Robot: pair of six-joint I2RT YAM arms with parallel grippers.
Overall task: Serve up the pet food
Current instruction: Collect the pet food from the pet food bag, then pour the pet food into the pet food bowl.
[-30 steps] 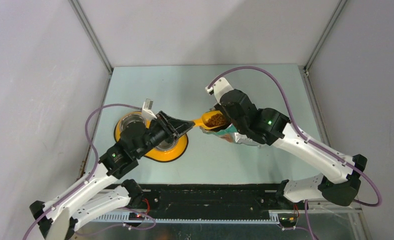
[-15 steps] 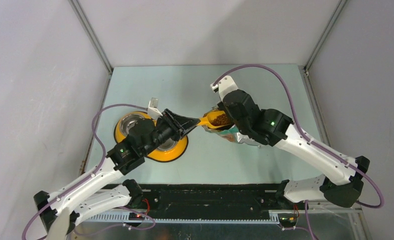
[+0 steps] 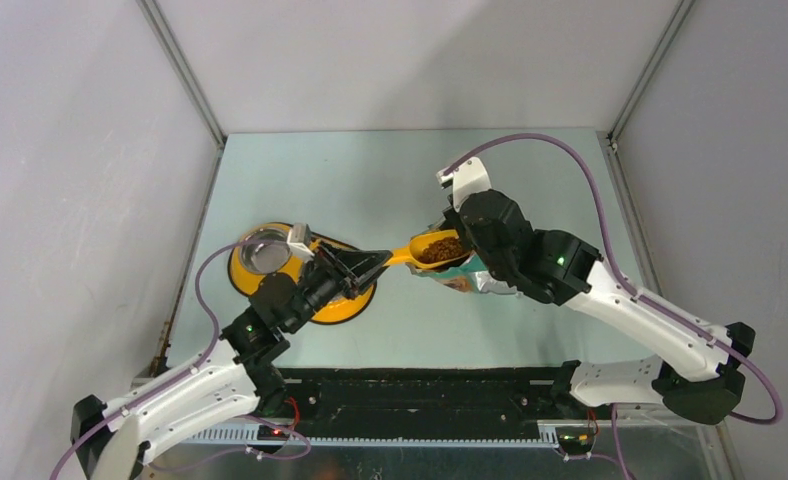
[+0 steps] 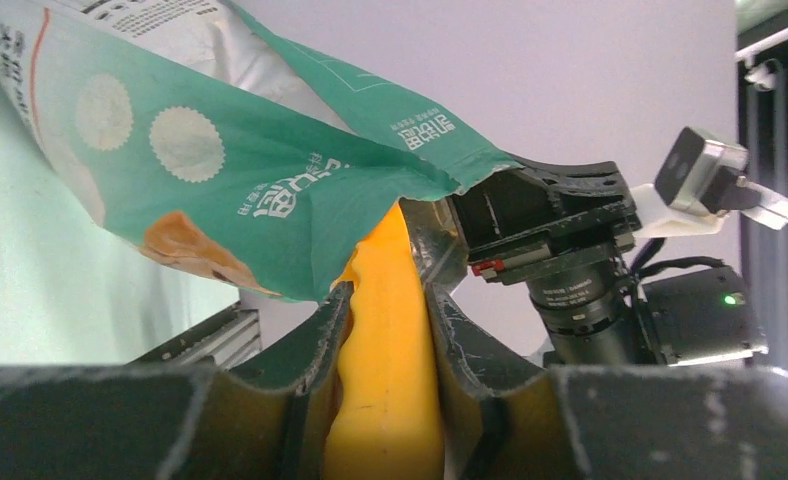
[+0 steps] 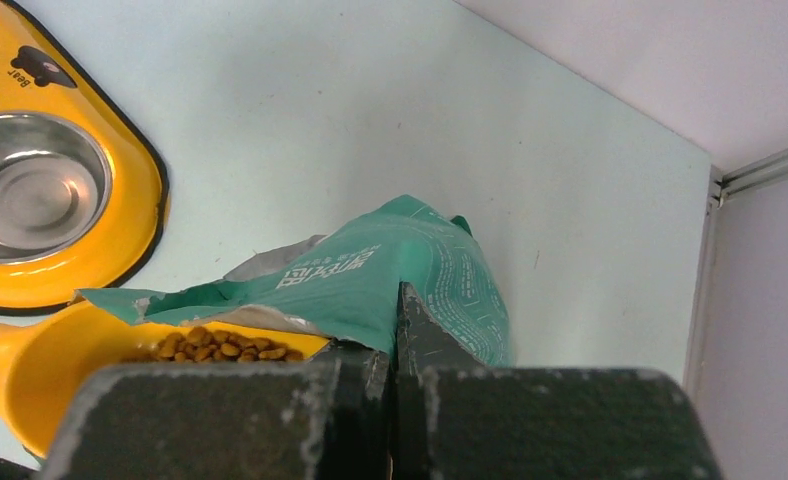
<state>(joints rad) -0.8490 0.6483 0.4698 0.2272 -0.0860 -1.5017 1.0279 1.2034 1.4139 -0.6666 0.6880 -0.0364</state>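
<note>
The pet food (image 3: pixel 443 248) is a heap of brown kibble lying in the bowl of an orange scoop (image 3: pixel 422 251). My left gripper (image 3: pixel 373 262) is shut on the scoop's handle (image 4: pixel 390 340), which fills the gap between its fingers. The scoop's bowl sits at the torn mouth of the green bag (image 3: pixel 467 277), and the kibble (image 5: pixel 220 346) shows under the bag's edge. My right gripper (image 5: pixel 394 300) is shut on the upper edge of the bag (image 5: pixel 390 265), holding it up. From the left wrist the bag (image 4: pixel 240 170) hangs over the scoop.
A yellow feeder tray (image 3: pixel 347 308) lies left of the scoop, under my left arm. One steel bowl (image 3: pixel 262 252) in it is visible from above, and a bowl (image 5: pixel 32 197) shows in the right wrist view. Grey walls close in the table on three sides.
The scoop with its kibble has dipped slightly. My left gripper has barely moved. My right gripper has stayed nearly in place with the bag edge.
</note>
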